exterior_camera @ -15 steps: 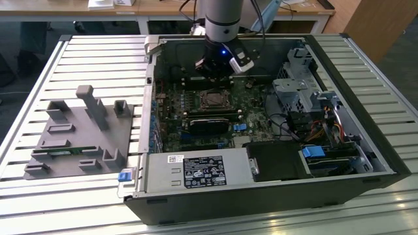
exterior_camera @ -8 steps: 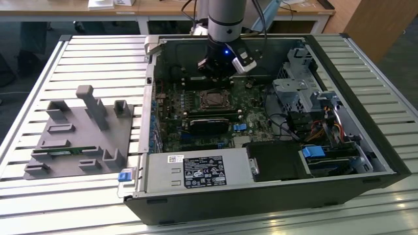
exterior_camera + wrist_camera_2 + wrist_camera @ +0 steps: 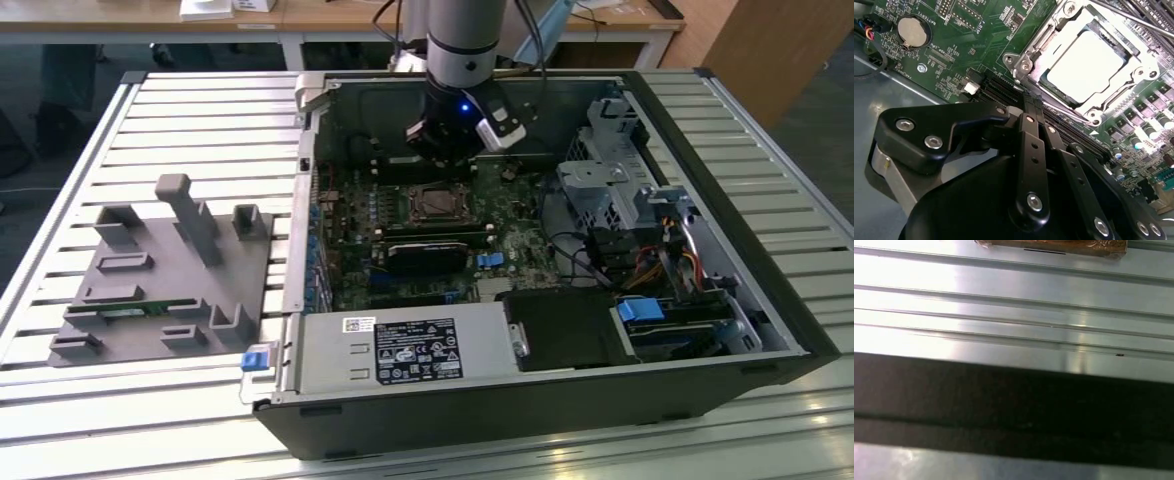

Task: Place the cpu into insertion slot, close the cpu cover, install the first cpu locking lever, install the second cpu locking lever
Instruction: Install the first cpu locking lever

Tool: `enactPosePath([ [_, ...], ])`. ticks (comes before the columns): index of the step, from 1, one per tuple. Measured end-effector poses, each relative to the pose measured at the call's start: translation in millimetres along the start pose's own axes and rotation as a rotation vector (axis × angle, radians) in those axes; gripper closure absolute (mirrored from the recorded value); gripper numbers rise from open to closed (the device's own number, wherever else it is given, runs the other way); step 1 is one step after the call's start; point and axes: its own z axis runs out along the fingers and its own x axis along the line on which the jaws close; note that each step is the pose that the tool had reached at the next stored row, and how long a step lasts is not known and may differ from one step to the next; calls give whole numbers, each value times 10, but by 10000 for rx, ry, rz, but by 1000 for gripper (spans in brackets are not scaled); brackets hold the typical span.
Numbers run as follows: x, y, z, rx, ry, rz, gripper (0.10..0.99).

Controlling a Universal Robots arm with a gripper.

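Observation:
The cpu (image 3: 1084, 65), a square chip with a pale silvery top, lies in the insertion slot (image 3: 438, 203) on the green motherboard. The cpu cover (image 3: 1051, 35), a silver frame plate, lies flat around the chip's edges. A thin metal lever rod (image 3: 1134, 19) runs along the far side of the socket. In the second wrist view my gripper (image 3: 1033, 99) has its black fingers (image 3: 1029, 112) pressed together with nothing seen between them, tips just short of the socket's near corner. In the exterior view the gripper (image 3: 447, 150) hangs inside the case just behind the socket.
The open computer case (image 3: 694, 130) lies on a slatted metal table (image 3: 200, 110), with drive cage and cables at the exterior view's right. A long black module (image 3: 430, 252) sits in front of the socket. A grey fixture (image 3: 160, 270) stands at the left. A coin battery (image 3: 912, 31) sits on the board.

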Motion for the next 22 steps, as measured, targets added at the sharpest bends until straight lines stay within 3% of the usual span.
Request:
enactPosePath([
  [6,-2,-4,37,79,5,-2,980],
  [14,-2,2,48,503,36,-10,980],
  [22,-3,20,82,535,41,-12,980],
])
